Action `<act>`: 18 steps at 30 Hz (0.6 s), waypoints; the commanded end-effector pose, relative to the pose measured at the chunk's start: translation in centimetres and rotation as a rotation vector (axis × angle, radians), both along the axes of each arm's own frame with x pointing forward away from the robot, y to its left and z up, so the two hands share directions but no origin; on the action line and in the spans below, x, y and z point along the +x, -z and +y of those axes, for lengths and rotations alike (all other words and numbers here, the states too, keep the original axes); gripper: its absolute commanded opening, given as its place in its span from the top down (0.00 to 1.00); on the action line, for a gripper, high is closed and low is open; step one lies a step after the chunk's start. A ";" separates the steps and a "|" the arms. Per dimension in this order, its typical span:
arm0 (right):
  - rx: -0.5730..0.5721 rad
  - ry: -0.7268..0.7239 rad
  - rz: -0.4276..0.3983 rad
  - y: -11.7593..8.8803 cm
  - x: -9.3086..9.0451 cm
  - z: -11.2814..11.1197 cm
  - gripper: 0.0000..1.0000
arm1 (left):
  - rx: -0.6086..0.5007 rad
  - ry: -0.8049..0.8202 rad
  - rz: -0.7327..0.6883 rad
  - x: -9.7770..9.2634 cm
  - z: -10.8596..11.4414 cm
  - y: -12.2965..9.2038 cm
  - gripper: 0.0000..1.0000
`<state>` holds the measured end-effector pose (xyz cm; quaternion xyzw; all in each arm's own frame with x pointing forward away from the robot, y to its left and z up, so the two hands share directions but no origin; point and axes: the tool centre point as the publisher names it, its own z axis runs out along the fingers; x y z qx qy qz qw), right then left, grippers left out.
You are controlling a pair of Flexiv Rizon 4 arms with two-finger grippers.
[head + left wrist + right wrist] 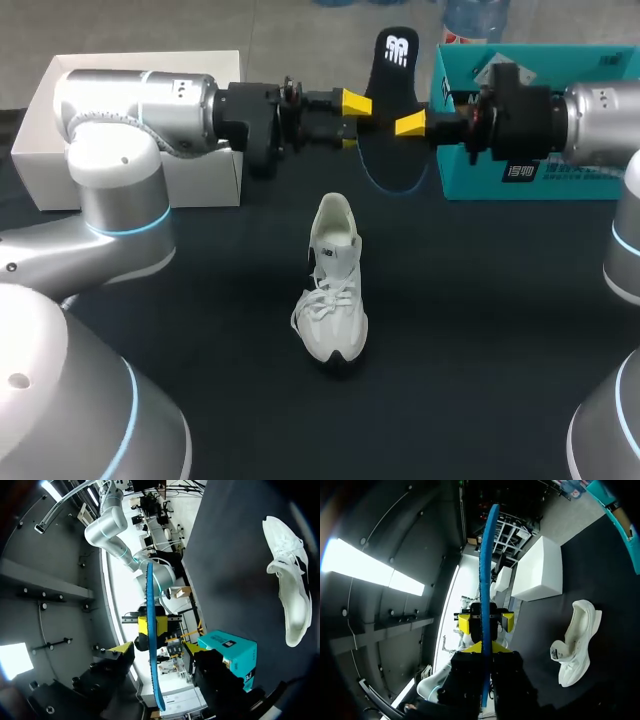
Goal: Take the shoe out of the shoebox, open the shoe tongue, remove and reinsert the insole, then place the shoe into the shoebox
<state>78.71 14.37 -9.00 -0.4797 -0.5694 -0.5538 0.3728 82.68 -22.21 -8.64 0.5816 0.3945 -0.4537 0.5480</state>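
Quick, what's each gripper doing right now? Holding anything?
Left gripper: open, with the upright insole standing between its spread fingers.
Right gripper: shut on the insole.

Left arm and right arm wear smooth, rounded silver-grey shells, with thin light-blue rings at the joints. Each narrows to a ribbed black wrist section and black fingers tipped bright yellow. Small dark dots on the shells may be screws.

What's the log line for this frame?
insole: out, held aloft | right gripper: shut on it | left gripper: open | shoe: on table
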 end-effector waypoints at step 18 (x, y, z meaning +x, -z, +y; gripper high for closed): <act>-0.058 0.074 -0.072 -1.4 1.1 -1.3 1.00 | 0.220 0.187 -0.066 4.1 8.2 0.8 0.00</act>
